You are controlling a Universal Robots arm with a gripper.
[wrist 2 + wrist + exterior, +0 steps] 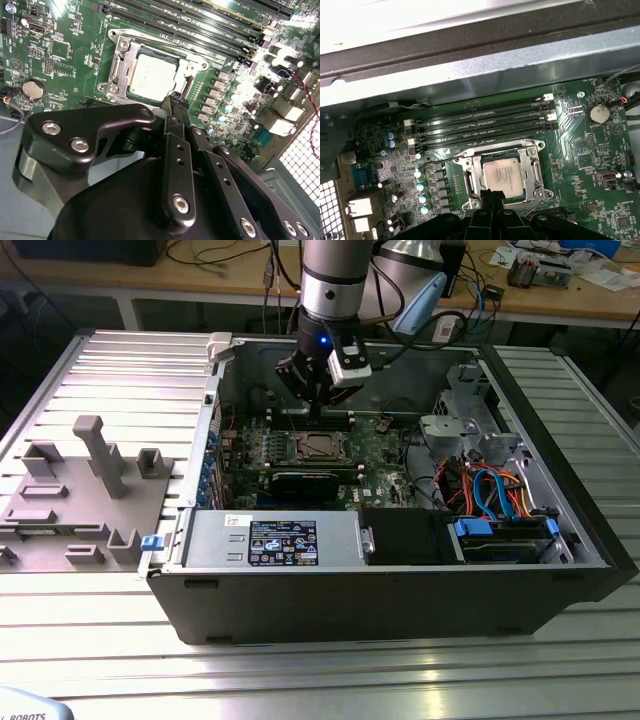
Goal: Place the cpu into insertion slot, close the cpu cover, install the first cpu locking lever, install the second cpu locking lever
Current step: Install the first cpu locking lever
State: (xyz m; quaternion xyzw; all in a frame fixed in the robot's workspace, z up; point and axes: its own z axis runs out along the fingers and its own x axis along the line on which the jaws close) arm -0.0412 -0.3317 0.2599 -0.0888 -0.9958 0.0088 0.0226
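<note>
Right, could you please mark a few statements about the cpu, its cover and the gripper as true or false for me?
1. The cpu lies in its socket on the motherboard. True.
2. The gripper holds the cpu in the air. False: its shut fingertips are at the socket's edge, and the cpu lies in the socket.
3. The cpu cover lies flat, framing the cpu. True.
4. The computer case stands upright and closed. False: it lies on its side, open on top.
5. The grey fixture is on the exterior view's right of the case. False: it is on the exterior view's left.
</note>
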